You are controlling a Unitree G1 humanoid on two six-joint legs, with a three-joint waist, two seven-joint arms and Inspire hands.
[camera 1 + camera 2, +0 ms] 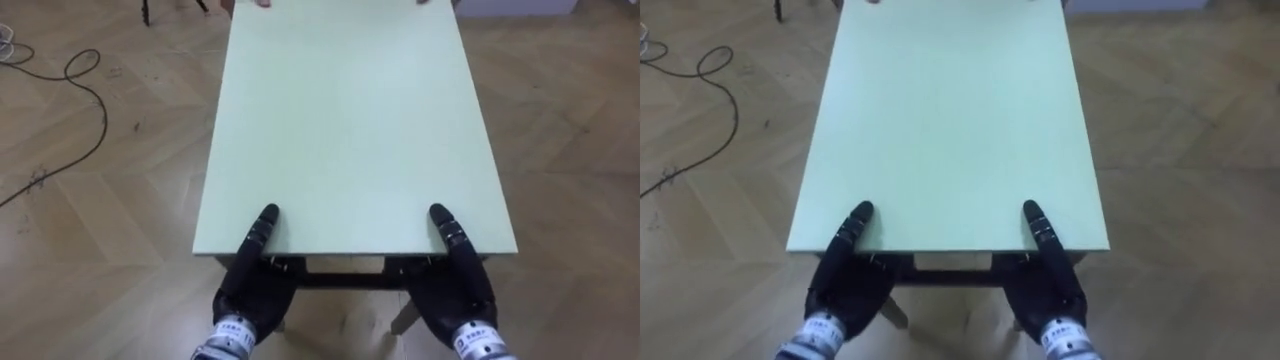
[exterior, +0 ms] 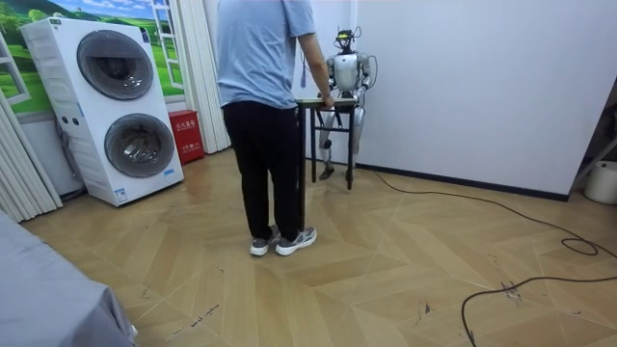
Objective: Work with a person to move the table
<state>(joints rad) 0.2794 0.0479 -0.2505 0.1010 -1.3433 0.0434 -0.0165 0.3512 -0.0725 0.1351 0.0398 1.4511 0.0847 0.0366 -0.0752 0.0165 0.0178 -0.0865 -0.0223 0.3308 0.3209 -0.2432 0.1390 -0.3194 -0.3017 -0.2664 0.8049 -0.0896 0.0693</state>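
Left hand (image 1: 250, 288) and right hand (image 1: 456, 290) reach over table (image 1: 350, 130) edge; clasp cannot be told.

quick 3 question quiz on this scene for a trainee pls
1. True or false: a box stands on the table.
2. The left hand and right hand are at which table edge? A the robot's near edge; B the far edge; C a long side.
3. Fill in: the far end is held by a ___.
Key: 1 false; 2 A; 3 person.
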